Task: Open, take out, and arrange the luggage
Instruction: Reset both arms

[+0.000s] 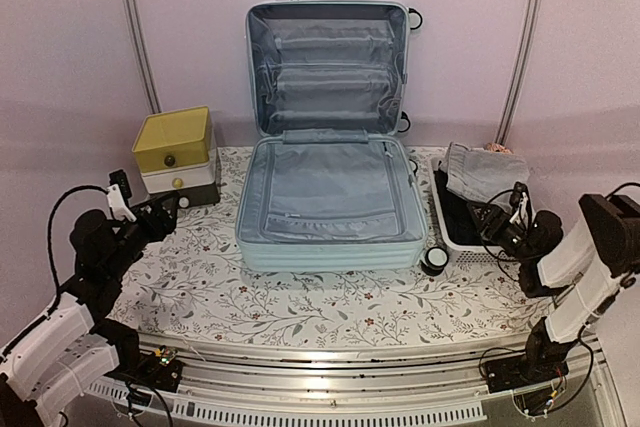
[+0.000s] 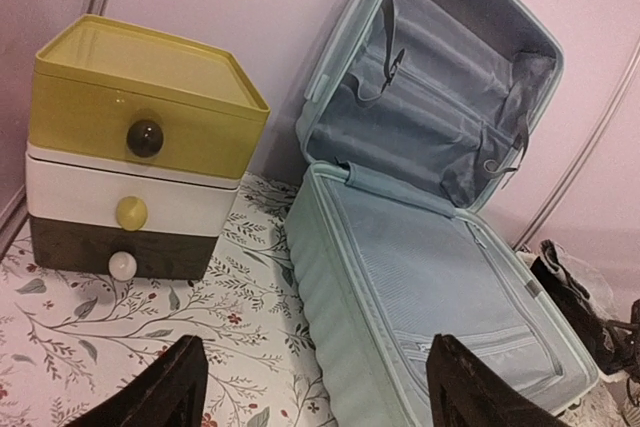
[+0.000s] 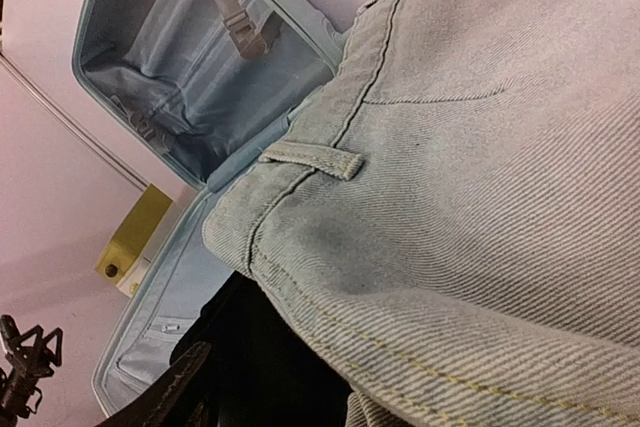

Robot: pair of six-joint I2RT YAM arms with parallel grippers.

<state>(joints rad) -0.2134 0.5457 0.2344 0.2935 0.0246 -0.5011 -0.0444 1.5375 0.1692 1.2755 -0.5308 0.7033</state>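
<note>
The suitcase (image 1: 328,197) lies open in the middle of the table (image 1: 300,307), lid upright against the far wall, grey lining showing. Left of it, the left gripper (image 1: 168,209) hangs with fingers (image 2: 175,382) spread near the drawer box (image 1: 177,155). Right of it, the right gripper (image 1: 505,215) is at the jeans (image 1: 485,172) in the white basket (image 1: 462,246); whether it grips them cannot be told.

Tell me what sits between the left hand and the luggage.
Nothing but bare floral table cover between the left hand and the luggage, plain in the top view.
</note>
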